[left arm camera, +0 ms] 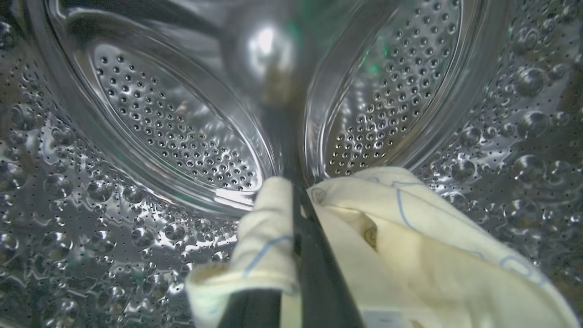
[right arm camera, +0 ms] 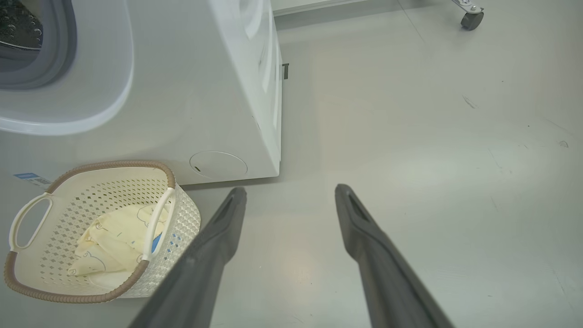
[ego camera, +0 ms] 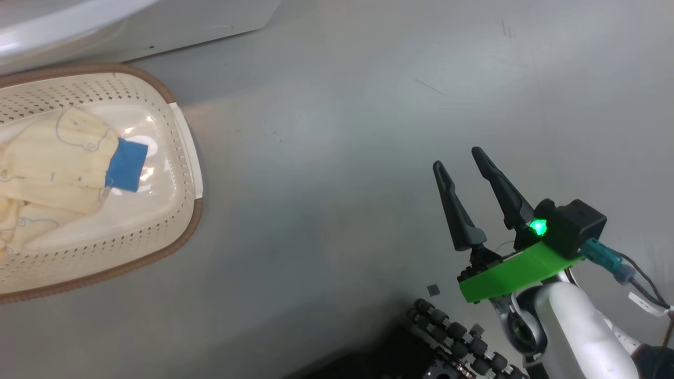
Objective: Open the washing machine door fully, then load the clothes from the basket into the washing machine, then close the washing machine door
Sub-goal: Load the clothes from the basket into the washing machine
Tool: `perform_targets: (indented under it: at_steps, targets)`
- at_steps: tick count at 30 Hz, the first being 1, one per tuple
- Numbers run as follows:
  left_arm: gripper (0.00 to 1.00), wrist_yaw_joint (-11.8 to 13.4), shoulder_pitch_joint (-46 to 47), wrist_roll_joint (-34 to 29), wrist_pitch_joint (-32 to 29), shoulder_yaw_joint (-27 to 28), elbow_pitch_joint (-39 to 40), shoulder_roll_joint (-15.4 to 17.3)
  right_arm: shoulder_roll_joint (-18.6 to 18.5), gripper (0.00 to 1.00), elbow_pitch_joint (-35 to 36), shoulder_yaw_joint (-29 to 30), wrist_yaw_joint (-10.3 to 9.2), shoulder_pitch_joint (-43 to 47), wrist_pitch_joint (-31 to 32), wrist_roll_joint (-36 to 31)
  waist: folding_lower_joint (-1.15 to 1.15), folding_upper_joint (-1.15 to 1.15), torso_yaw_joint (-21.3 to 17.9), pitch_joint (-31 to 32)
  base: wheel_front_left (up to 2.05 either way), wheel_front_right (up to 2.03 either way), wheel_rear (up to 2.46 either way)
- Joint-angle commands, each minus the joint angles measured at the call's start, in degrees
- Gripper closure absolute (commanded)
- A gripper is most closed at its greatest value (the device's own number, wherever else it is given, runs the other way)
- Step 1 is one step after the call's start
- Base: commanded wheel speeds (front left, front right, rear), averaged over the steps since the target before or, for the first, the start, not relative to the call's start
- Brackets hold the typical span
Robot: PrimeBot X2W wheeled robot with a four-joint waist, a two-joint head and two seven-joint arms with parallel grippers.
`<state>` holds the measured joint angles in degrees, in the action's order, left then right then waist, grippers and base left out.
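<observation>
I'm looking down on a smooth, pale grey floor (ego camera: 342,105) marked by a few faint scuffs. In my right wrist view the white washing machine (right arm camera: 196,91) stands at the left. Its grey gasket (right arm camera: 68,50) rings an uncovered mouth, and a caster wheel (right arm camera: 471,19) sits well apart at the top right.

The basket (ego camera: 158,231) stands on the floor just beside the washer's lower front. It is cream perforated plastic with a brown rim. In it lie the clothes (ego camera: 58,163), soft cream-yellow pieces with faint blue line drawings, one carrying a bright blue patch (ego camera: 126,164). They are bunched toward the basket's left half in my head view.

My left wrist view looks inside the steel dimpled drum (left arm camera: 182,136). There the left gripper (left arm camera: 298,200) is clenched on a garment (left arm camera: 410,228) – cream cloth folded over both sides of the dark fingers, more of it spilling right.

At the lower right of the head view, the right gripper (ego camera: 457,159) hangs over bare floor with its jaws released and nothing between them, well apart from the basket.
</observation>
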<state>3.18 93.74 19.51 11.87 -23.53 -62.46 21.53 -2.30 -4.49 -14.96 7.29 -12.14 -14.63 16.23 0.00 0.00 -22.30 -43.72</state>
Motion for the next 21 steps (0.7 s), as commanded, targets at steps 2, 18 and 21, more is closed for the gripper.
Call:
perform_targets:
  at_steps: [2, 18, 21]
  targets:
    - [1.00, 0.77, 3.21, -0.51, 1.28, 0.76, 2.04, 2.44, -0.57, 0.00, 1.60, -1.05, 0.20, 1.28, -0.37, 0.50, 0.00, 0.00, -0.27, -0.48, 0.00, 0.00, 0.00]
    - [1.00, 2.12, 2.96, -3.22, -1.36, -1.49, -1.39, 3.25, -0.57, 0.00, 1.61, -2.12, 0.20, 1.64, -0.37, 1.58, 0.00, 0.00, -2.57, -0.53, 0.00, 0.00, 0.00]
    - [0.90, 1.78, 3.60, -3.66, -4.08, -2.59, -3.46, 2.64, -0.57, 0.00, 1.41, -2.01, 0.20, 1.85, -0.37, 1.59, 0.00, 0.00, -2.47, -0.09, 0.00, 0.00, 0.00]
